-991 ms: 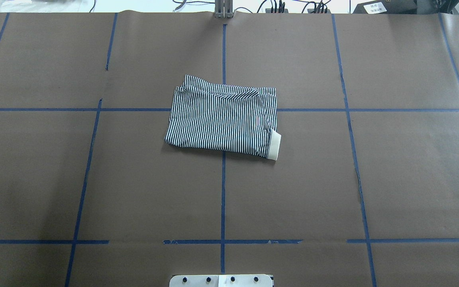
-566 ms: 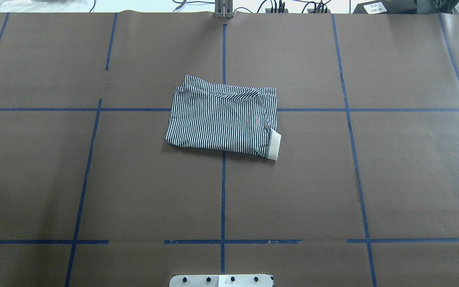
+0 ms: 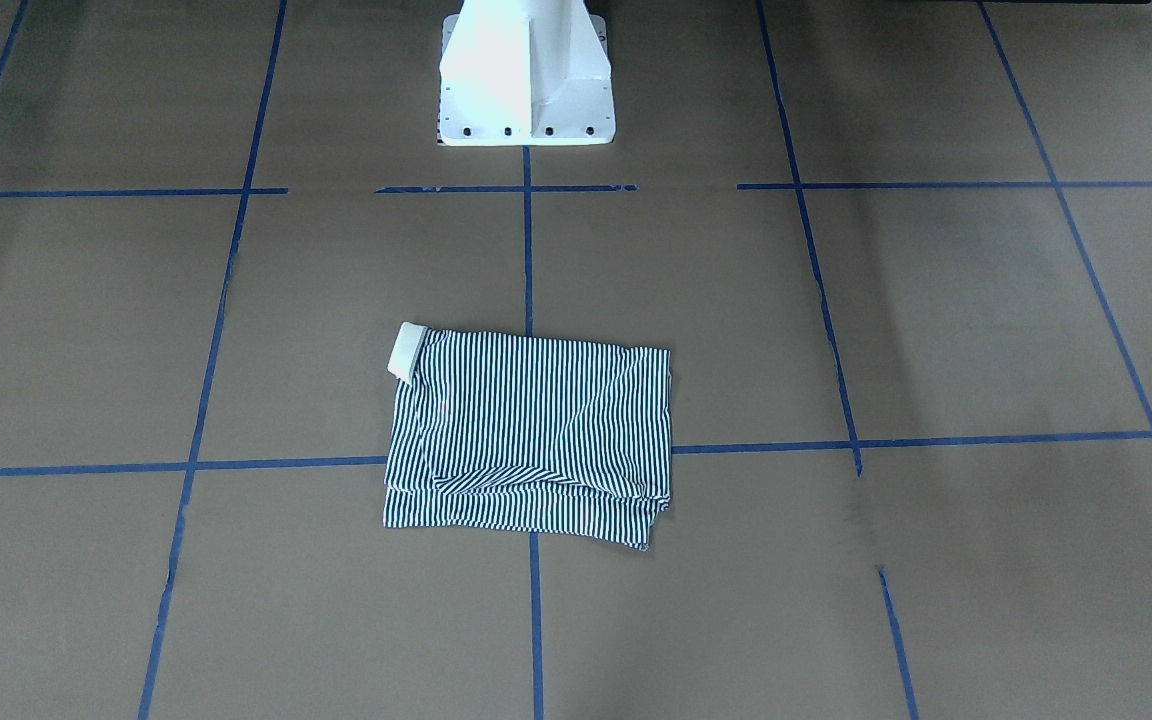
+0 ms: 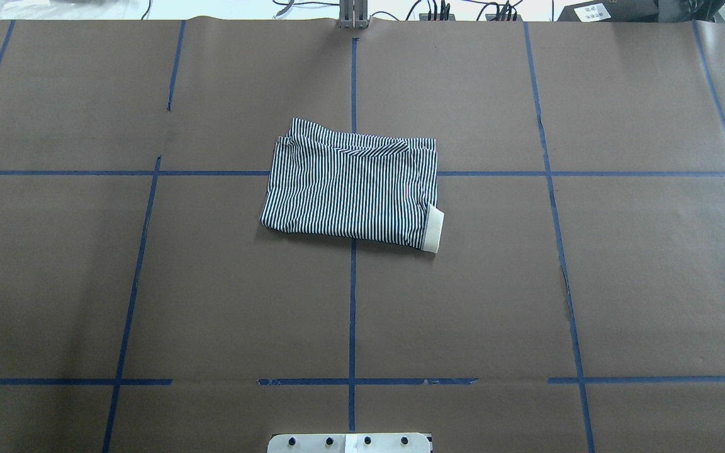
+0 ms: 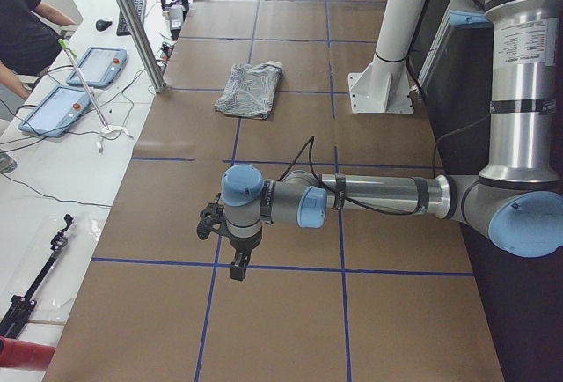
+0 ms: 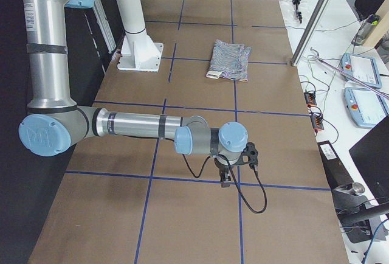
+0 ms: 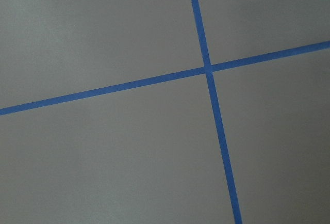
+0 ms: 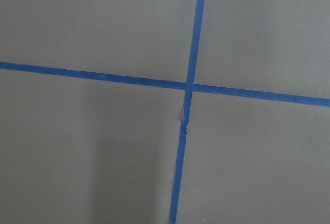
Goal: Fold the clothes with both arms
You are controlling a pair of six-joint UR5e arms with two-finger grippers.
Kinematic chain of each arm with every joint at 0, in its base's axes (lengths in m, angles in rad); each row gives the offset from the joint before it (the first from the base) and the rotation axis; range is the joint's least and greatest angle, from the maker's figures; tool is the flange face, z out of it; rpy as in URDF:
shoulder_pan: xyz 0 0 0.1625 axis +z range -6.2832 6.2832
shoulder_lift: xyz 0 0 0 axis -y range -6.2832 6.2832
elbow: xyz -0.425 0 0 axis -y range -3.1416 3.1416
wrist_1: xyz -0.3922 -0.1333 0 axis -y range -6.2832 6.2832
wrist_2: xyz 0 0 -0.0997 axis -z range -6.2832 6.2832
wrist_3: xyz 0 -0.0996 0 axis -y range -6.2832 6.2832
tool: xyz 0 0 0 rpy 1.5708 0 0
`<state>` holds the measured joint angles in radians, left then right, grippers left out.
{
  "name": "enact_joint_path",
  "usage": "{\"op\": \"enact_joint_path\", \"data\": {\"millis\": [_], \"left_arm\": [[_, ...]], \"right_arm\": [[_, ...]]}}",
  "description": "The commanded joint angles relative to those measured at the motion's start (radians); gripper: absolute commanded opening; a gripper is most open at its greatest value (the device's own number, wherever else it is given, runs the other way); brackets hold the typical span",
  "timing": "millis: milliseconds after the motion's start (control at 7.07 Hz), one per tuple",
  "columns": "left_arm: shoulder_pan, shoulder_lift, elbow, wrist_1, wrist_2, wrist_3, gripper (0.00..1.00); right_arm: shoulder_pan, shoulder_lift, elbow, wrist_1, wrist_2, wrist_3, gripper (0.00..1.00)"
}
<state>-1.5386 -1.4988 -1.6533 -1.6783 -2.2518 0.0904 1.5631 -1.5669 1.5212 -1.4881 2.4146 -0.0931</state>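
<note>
- The grey-silver left arm (image 5: 378, 195) with light blue joint caps is hanging low over the brown paper-covered table (image 4: 148, 283), well left of the white pedestal base (image 4: 350, 442). Its black two-finger left gripper (image 5: 237, 268) is pointing down; I cannot tell how far it is parted.
- The folded navy-and-white striped polo shirt (image 4: 350, 189) is lying flat straight ahead of the base, well apart from it. A cream band (image 4: 433, 230) is showing at its base-side right corner.
- The matching right arm (image 6: 134, 124) is hanging low well right of the base, its right gripper (image 6: 225, 180) pointing down, its opening equally impossible to tell.
</note>
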Motion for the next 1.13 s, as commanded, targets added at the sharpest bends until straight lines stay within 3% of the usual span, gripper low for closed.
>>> {"op": "enact_joint_path", "data": {"millis": [0,991], "left_arm": [[0.0,0.008,0.001,-0.001,0.0,0.0,1.0],[0.0,0.009,0.038,-0.008,-0.043,-0.164,1.0]], "right_arm": [[0.0,-0.005,-0.016,0.066,-0.002,0.059,1.0],[0.0,-0.002,-0.013,0.068,0.0,0.076,1.0]]}}
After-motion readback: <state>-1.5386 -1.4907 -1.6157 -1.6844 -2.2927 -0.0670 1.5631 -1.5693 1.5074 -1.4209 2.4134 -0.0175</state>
